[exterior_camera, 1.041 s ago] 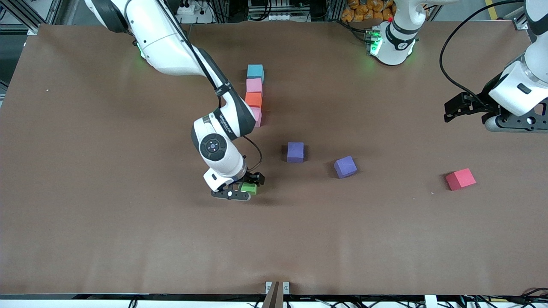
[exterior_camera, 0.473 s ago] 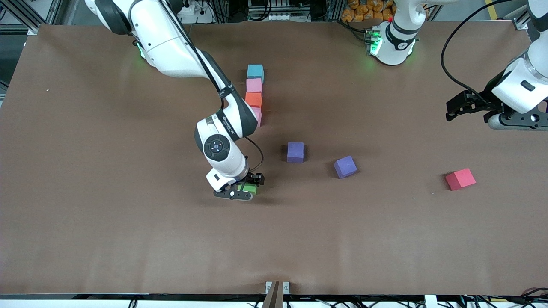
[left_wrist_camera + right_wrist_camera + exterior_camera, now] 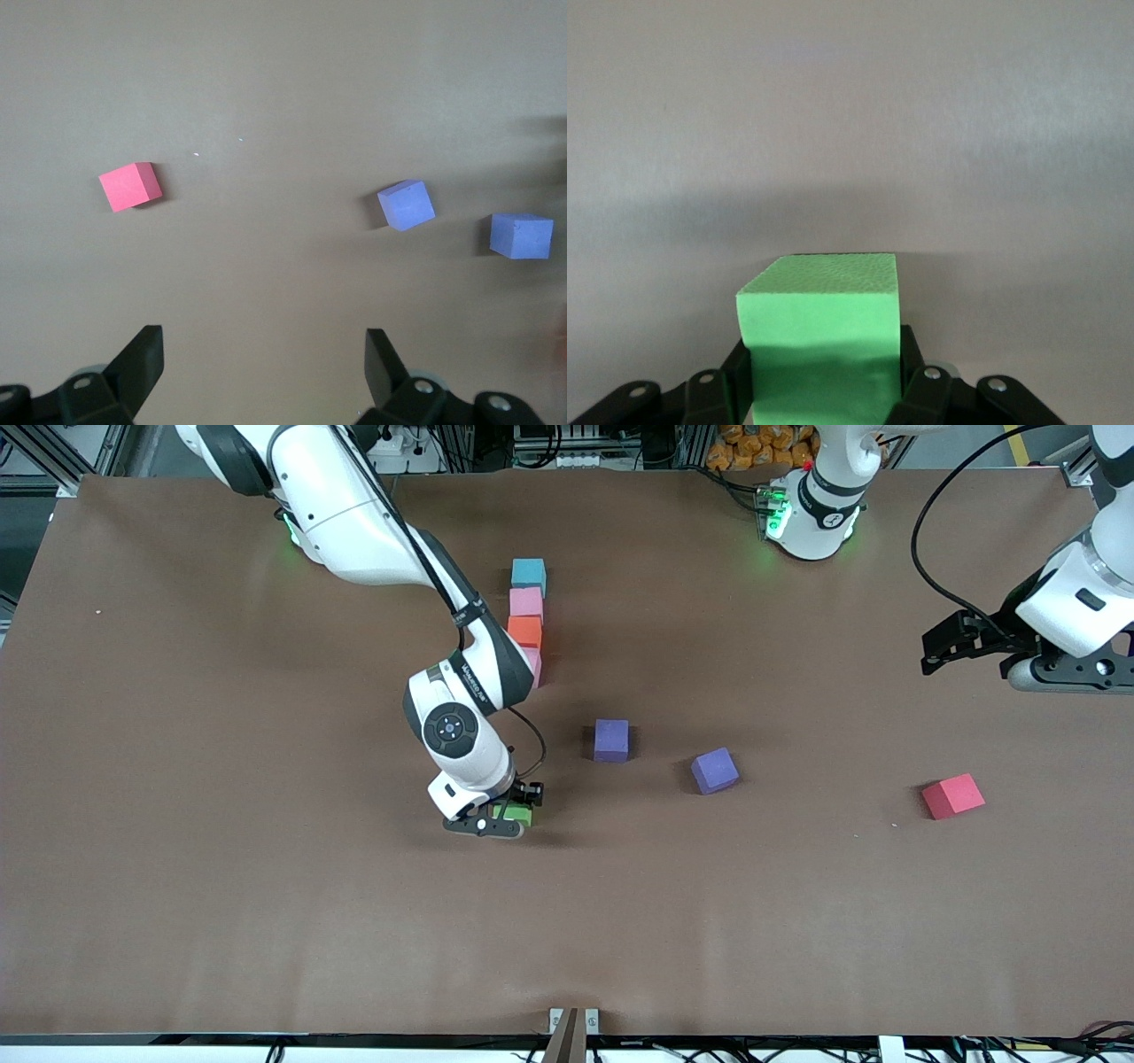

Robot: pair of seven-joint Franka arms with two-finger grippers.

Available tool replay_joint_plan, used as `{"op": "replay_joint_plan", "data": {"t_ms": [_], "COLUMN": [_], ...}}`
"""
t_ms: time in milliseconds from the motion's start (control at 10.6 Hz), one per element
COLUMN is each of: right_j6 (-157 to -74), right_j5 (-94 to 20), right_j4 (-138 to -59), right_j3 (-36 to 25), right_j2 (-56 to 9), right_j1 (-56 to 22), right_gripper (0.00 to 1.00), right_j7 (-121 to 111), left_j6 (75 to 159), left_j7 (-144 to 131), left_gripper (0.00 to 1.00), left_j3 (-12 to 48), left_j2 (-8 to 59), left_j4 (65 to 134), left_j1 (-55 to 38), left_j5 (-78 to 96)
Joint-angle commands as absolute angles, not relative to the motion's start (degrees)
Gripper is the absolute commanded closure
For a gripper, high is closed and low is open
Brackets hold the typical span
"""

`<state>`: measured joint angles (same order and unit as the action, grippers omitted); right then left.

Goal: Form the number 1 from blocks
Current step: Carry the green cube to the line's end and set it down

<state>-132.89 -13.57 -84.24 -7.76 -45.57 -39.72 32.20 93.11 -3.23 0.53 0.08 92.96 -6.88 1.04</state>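
Note:
My right gripper (image 3: 512, 812) is shut on the green block (image 3: 515, 812), just above the table; the right wrist view shows the green block (image 3: 819, 345) pinched between the fingers. A column of light blue (image 3: 528, 572), pink (image 3: 525, 601), orange (image 3: 524, 631) and pink (image 3: 532, 666) blocks stands toward the robots' side, the last pink one partly hidden by the right arm. Two purple blocks (image 3: 611, 740) (image 3: 714, 770) and a red block (image 3: 952, 795) lie loose toward the left arm's end. My left gripper (image 3: 941, 646) hangs open and empty over that end; its view shows the red block (image 3: 130, 185) and both purple blocks (image 3: 406, 204) (image 3: 521, 235).
Brown table surface (image 3: 221, 868) spreads wide and bare nearer the front camera. The left arm's base (image 3: 811, 509) stands at the table's robot-side edge. A small bracket (image 3: 573, 1020) sits at the table's camera-side edge.
The right gripper, newly closed on the green block, has shifted slightly toward the column and lowered a little. The left gripper has barely drifted.

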Motion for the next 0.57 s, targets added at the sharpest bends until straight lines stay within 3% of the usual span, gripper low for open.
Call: {"op": "replay_joint_plan", "data": {"t_ms": [0, 473], "right_j6": [-133.07, -133.33], "right_j5": [-13.89, -13.97], "right_j4": [-97.16, -108.44], "right_j3": [-7.82, -5.1], "right_j2": [-35.63, -28.83], "right_j1": [-41.31, -44.2], "right_gripper": [0.36, 0.36], "right_j7": [30.08, 28.39], "left_j6": [92.55, 92.29], "left_j7": [-2.03, -1.84], "left_gripper": [0.0, 0.0], "left_j3": [1.14, 1.32], "left_j2": [-0.88, -2.29], "left_j4": [92.81, 92.81], "left_j1": [-6.5, -6.5], "left_j5": [0.0, -0.09]}}
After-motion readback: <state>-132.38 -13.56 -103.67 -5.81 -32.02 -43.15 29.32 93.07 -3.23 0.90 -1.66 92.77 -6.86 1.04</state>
